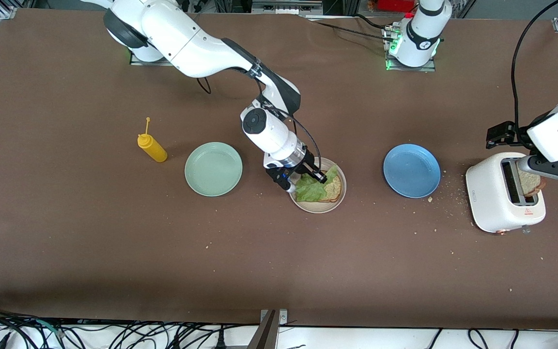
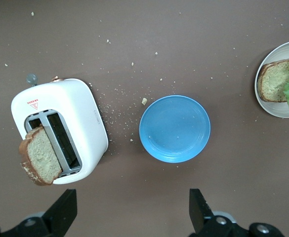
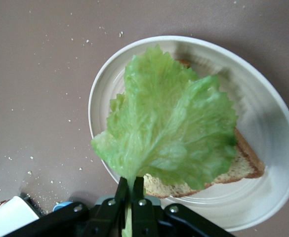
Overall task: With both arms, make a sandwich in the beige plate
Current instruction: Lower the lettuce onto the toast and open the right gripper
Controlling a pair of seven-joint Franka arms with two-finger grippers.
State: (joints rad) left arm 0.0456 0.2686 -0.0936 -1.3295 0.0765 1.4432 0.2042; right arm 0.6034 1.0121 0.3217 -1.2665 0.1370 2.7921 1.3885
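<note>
Right now the beige plate [image 1: 318,207] sits mid-table, between the mint-green plate [image 1: 213,169] and the blue plate [image 1: 411,170], w/ one bread slice [image 1: 333,188] lying flat in it. A lettuce leaf [image 3: 169,131] is draped over that slice, its stem end pinched between the fingers of the right gripper [image 3: 130,193], which are closed tight on it just over the plate's rim. No second slice on top yet.

Further out: a yellow squeeze bottle [image 1: 151,147] stands beside the mint-green plate, toward the right arm's end of the table. Toward the left arm's end, past the blue plate, is a white toaster [image 1: 504,194] w/ another bread slice [image 2: 39,157] sticking up out of one slot, tilted. Crumbs [image 1: 447,188] are scattered on the table [image 1: 66,232] between the blue plate and toaster.

The left gripper [image 2: 133,210] hangs over the toaster area, fingers spread wide apart, grasping nothing; the toaster slice is apart from them.
</note>
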